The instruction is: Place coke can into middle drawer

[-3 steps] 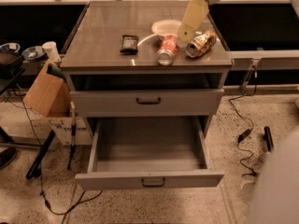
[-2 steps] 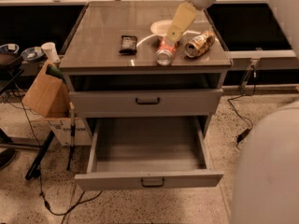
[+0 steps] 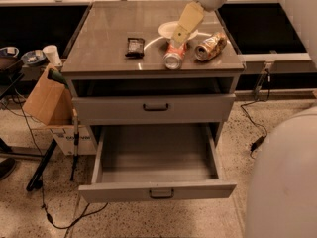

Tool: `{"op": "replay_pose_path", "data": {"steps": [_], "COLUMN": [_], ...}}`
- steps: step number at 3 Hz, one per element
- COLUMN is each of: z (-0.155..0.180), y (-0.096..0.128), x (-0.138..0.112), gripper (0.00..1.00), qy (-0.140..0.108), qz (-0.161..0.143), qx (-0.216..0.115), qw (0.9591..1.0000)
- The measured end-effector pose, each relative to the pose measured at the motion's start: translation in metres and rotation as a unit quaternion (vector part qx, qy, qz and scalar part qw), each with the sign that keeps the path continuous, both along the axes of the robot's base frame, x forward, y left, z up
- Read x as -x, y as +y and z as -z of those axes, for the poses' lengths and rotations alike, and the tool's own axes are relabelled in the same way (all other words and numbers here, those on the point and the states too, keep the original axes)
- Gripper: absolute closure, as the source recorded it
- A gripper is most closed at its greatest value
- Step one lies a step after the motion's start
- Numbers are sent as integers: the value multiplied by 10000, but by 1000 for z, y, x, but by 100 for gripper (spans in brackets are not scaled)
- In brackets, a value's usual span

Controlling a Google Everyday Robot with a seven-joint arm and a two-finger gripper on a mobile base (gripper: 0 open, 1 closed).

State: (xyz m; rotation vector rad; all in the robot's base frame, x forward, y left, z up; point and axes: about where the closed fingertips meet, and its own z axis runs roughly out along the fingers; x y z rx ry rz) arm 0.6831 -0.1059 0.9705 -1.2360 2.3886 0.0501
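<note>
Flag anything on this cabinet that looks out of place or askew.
Two cans lie tipped on their sides on the cabinet top: the coke can and a gold-brown can beside it. The gripper hangs just above the coke can. The middle drawer is pulled open; no spill shows.

warm, dimmish light | sheen on cabinet top (image 3: 109,38) | middle drawer (image 3: 158,155) shaded inside | gripper (image 3: 180,35) above coke can (image 3: 174,57)
</note>
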Motion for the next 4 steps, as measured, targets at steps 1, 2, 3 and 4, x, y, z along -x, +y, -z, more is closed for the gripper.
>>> {"op": "replay_pose_path", "data": {"steps": [1, 2, 3, 4], "z": [9, 14, 11, 16], "y": [15, 23, 27, 42], "x": [-2, 3, 16, 32], "gripper": [0, 0, 0, 0], "qy": [149, 282, 256, 291], "qz": [211, 673, 1179, 1531], "qx": [-249, -732, -1217, -1642], "qw": [9994, 9946, 9852, 9740]}}
